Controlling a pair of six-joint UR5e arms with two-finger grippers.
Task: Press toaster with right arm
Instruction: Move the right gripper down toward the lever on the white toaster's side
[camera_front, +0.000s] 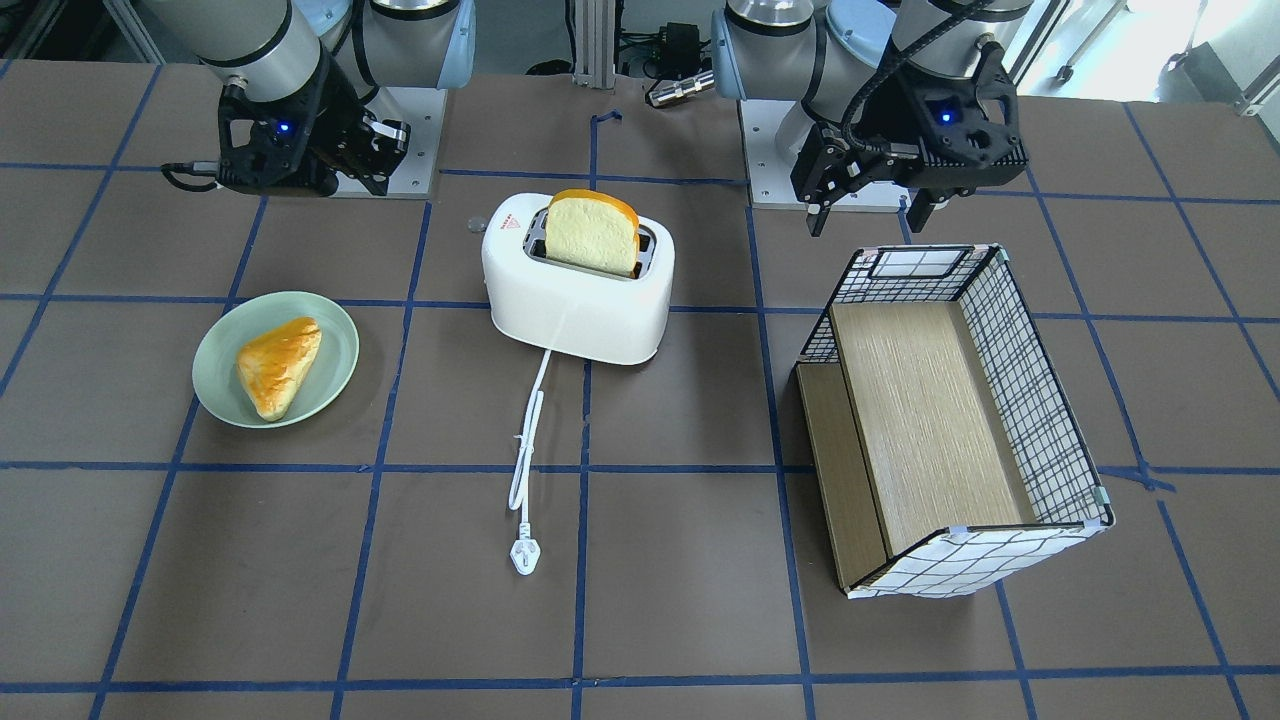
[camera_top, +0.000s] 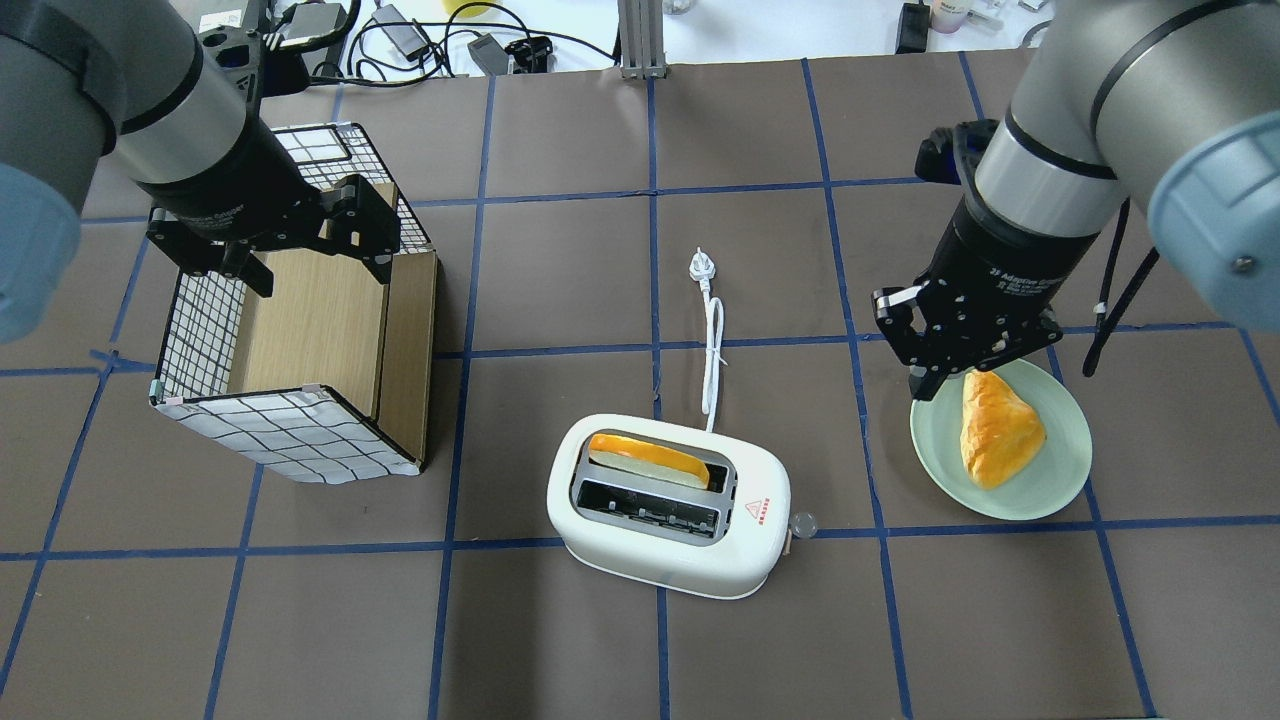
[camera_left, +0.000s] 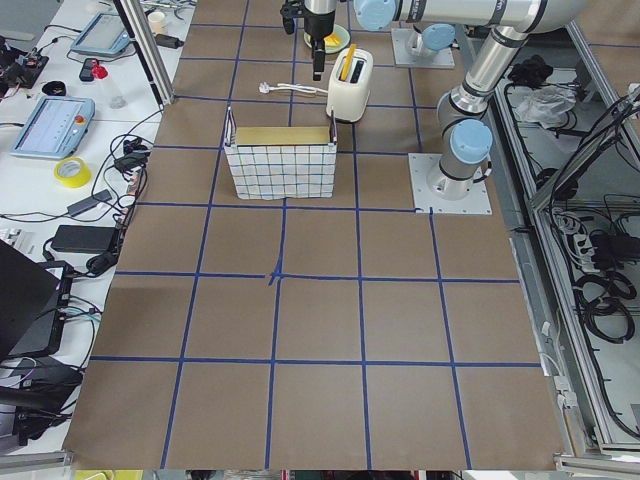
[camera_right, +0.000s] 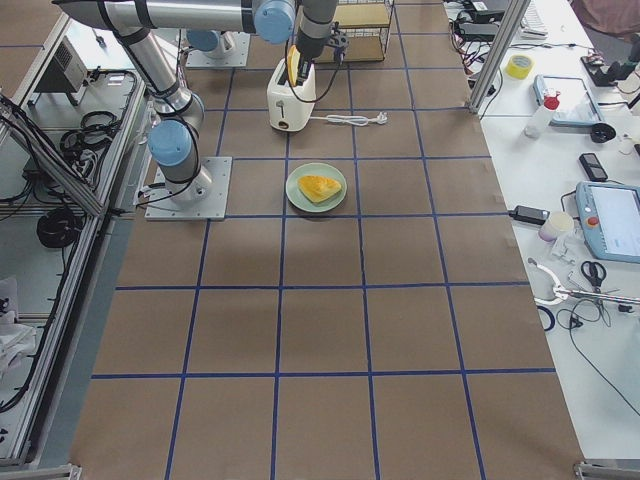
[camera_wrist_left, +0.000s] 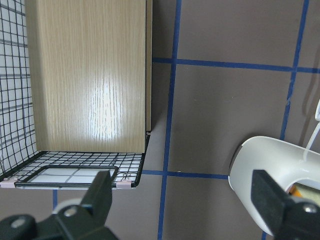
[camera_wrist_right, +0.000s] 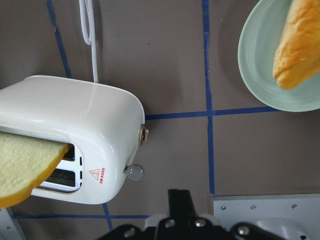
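Observation:
The white toaster (camera_front: 580, 300) stands mid-table with a bread slice (camera_front: 590, 235) upright in one slot; it also shows in the overhead view (camera_top: 670, 560) and the right wrist view (camera_wrist_right: 75, 125). Its small lever knob (camera_wrist_right: 134, 172) sticks out of the end nearest the right arm and appears in the overhead view too (camera_top: 803, 522). The cord and plug (camera_top: 700, 265) lie stretched out on the table. My right gripper (camera_top: 925, 385) is shut and empty, hovering between the plate and the toaster, to the right of the toaster and apart from it. My left gripper (camera_top: 315, 260) is open and empty above the basket.
A green plate (camera_top: 1000, 505) with a golden pastry (camera_top: 995, 425) sits right of the toaster. A wire basket with a wooden insert (camera_top: 280, 430) lies on its side to the left. Blue tape lines grid the brown table.

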